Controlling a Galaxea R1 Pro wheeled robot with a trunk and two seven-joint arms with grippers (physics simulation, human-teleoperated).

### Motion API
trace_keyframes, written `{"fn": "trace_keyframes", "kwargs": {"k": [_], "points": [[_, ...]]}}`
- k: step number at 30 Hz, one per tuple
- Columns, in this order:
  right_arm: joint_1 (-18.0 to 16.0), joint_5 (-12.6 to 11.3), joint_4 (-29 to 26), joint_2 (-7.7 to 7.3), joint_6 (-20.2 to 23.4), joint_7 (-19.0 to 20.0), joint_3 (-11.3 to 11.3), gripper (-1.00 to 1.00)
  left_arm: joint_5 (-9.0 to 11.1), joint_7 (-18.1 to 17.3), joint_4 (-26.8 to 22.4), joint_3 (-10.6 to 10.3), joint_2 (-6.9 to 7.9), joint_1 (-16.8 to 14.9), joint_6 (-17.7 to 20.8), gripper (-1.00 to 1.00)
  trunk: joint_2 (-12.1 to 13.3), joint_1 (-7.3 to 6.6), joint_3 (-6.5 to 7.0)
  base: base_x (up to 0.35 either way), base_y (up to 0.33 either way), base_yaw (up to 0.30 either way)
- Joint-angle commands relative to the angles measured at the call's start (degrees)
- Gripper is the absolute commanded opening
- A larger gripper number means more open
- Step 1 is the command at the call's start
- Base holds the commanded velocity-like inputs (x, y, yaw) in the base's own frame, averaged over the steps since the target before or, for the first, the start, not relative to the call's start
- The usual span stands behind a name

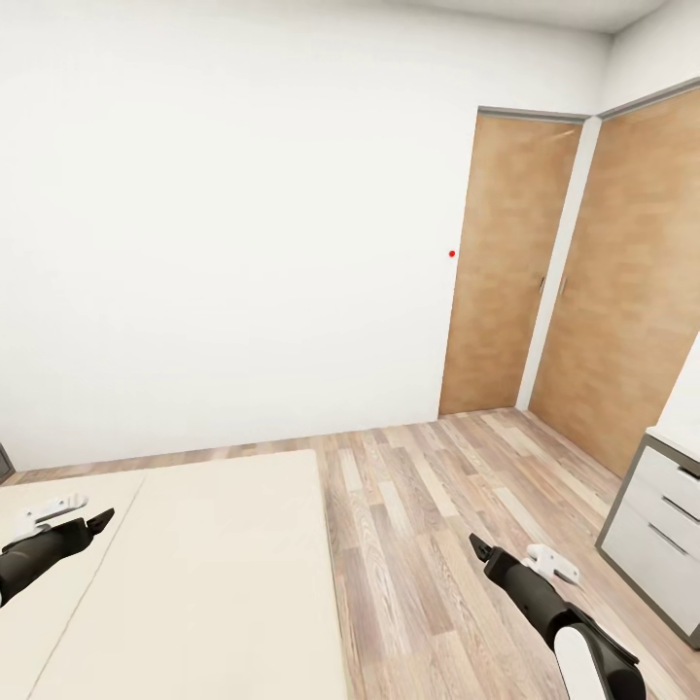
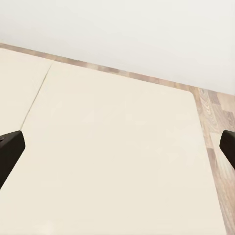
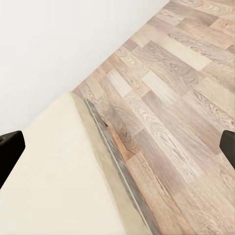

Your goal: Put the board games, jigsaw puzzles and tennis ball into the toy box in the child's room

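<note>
Both claws are held low at the head view's edge: the left claw (image 1: 92, 525) over the bed (image 1: 214, 564), the right claw (image 1: 478, 546) over the floor (image 1: 437, 506), each spread wide with nothing gripped. Bare mattress is seen; no toys are visible. A search step is judged to be in hand; next, the view would need turning toward the games. Doors (image 1: 506, 262) and drawers (image 1: 661, 525) are seen beyond.

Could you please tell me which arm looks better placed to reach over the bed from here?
Probably the left: the left hand hangs open above the bed, whereas the right hand, also open, hangs over the wooden floor beside it.
</note>
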Motion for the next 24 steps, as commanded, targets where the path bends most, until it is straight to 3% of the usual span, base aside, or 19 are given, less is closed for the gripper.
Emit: {"fn": "trace_keyframes", "kwargs": {"k": [1,12,20,24], "points": [[0.0,-0.6,-0.1,0.05,0.3,-0.2,-0.1,1.0,0.2,-0.2,0.0,0.1,-0.01,0.0,0.4,1.0,0.0,0.02,-0.03,0.0,0.0,0.0],[0.0,-0.6,0.0,0.02,0.4,-0.2,0.2,1.0,0.2,-0.2,0.0,0.1,-0.01,0.0,0.4,1.0,0.0,0.02,-0.03,0.0,0.0,0.005],[0.0,-0.3,0.1,-0.22,1.1,-0.2,0.6,1.0,0.2,-0.2,0.0,-0.2,-0.05,0.0,0.4,1.0,0.0,0.02,0.01,0.0,0.0,0.098],[0.0,0.1,0.2,-0.34,2.7,-0.2,2.4,1.0,0.2,-0.2,0.0,-0.4,-0.11,0.0,0.4,1.0,0.0,0.02,0.02,0.0,0.0,0.109]]}}
